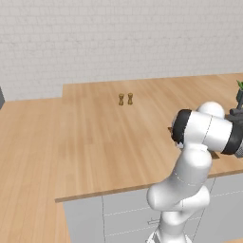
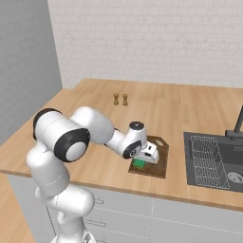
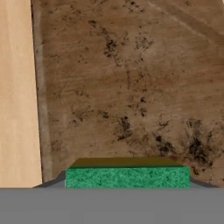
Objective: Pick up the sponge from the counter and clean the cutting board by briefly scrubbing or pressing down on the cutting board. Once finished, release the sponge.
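One sponge (image 3: pixel 127 176), green on its broad face with a thin yellowish edge, sits clamped in the tool (image 2: pixel 142 160), whose jaws are closed against its two ends; in the hand view it lies across the bottom of the picture between the dark finger tips. The tool holds it low over the cutting board (image 2: pixel 159 161), above the board's near left part, though whether sponge and board touch cannot be told. The board is dark brown, with black smudges scattered over its grain in the hand view, and it lies flat on the bench (image 2: pixel 161 111) near the front edge. Just to the right of the board a dark grey sink (image 2: pixel 213 161) is let into the bench, with a ribbed insert in its left half and a round drain at the lower right. Well behind the board, two small wooden shakers (image 2: pixel 120 99) stand side by side.
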{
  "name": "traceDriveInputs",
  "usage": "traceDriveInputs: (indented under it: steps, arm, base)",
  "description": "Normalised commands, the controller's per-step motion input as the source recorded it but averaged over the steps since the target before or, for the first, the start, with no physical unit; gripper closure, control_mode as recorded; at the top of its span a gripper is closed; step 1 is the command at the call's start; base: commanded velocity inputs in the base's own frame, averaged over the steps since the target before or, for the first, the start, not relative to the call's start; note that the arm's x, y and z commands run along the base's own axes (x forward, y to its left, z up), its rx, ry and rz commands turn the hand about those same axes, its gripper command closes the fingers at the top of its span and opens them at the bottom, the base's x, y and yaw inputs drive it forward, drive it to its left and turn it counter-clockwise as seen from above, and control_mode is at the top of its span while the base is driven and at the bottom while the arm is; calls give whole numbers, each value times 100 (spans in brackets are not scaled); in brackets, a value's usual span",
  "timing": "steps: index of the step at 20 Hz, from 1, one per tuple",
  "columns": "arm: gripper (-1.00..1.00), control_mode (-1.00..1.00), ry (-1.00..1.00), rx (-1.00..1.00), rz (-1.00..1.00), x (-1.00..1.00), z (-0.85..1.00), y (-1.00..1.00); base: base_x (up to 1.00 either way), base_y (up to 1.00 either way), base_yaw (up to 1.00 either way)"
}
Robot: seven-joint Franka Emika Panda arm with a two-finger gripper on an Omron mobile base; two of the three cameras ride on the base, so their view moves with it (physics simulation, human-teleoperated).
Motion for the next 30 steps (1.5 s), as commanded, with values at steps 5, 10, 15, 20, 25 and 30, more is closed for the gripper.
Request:
traceDriveInputs:
  steps: [5,10,15,20,25,30]
  arm:
    - [100,-100,0,3,0,-26,-5,50]
    - [100,-100,-8,11,-2,-6,-6,55]
    - [100,-100,-6,8,-1,0,-4,44]
    - [100,-100,0,-2,8,0,33,73]
    - [100,-100,1,3,3,16,6,83]
    - [-100,-100,0,2,-2,45,-2,68]
  base:
    - [0,0,0]
    - [0,0,0]
    - [0,0,0]
    - [0,0,0]
    - [0,0,0]
    - [0,0,0]
